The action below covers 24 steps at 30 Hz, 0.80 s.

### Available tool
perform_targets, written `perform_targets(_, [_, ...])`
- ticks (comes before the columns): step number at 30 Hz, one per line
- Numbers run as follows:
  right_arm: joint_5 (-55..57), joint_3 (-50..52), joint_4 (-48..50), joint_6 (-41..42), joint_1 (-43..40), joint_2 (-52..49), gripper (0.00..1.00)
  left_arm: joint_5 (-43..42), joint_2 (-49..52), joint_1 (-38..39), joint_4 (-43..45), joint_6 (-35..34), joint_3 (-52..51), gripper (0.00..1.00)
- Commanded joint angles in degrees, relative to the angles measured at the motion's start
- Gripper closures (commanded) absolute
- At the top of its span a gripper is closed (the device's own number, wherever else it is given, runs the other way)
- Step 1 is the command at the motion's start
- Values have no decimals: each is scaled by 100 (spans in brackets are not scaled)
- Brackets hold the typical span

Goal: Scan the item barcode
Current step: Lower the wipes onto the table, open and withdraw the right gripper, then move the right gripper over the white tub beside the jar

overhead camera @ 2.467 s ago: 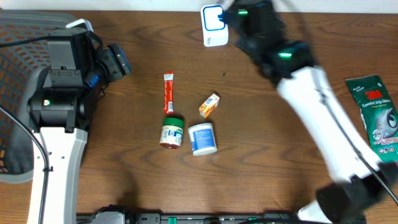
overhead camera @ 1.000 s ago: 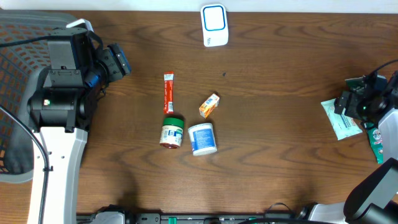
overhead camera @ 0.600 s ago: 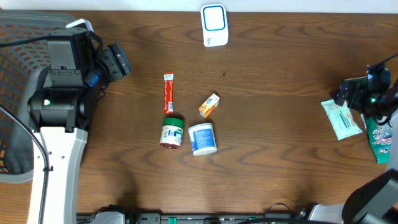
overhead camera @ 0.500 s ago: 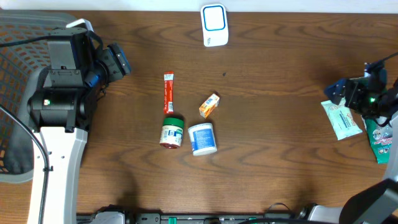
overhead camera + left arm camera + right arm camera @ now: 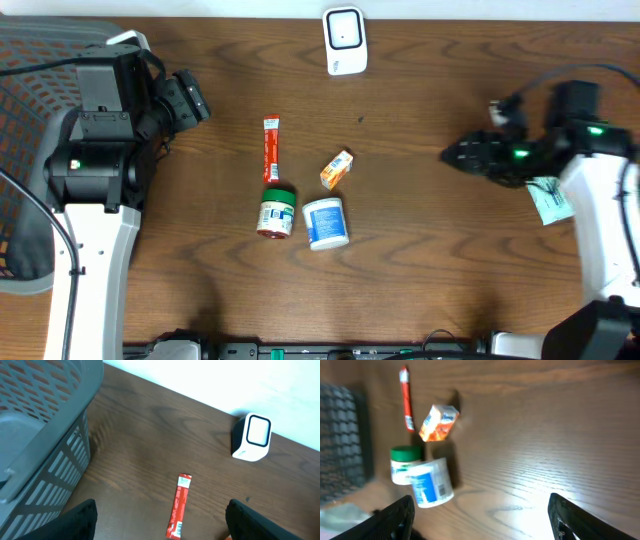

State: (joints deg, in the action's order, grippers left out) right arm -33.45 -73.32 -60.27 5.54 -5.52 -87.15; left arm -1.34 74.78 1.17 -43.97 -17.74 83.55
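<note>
Orange box (image 5: 337, 168) lies in the middle of the desk (image 5: 420, 260). The right hand (image 5: 452, 155) is off to its right, not touching it, spread wide and holding nothing.

Print on the white tub (image 5: 325, 222) and green-lidded jar (image 5: 276, 212) is unreadable

Overhead view. The left arm (image 5: 95, 215) stands folded at the left side; the left gripper (image 5: 188, 100) points right, jaws wide apart and empty. The right arm (image 5: 600, 210) reaches in from the right; the right gripper (image 5: 456, 155) points left, jaws spread, nothing between them.
</note>
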Motion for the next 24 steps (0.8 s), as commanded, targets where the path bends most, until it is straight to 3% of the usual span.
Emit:
perform_targets(1, [1145, 28, 234, 730, 831, 13, 19, -9, 7, -24, -17, 74, 31, 18])
perform_targets(9, [2914, 31, 905, 1740, 2835, -13, 17, -9, 7, -24, -17, 74, 31, 18])
perform_targets(24, [3447, 33, 1517, 2081, 5056, -629, 22, -9, 7, -24, -17, 74, 31, 18])
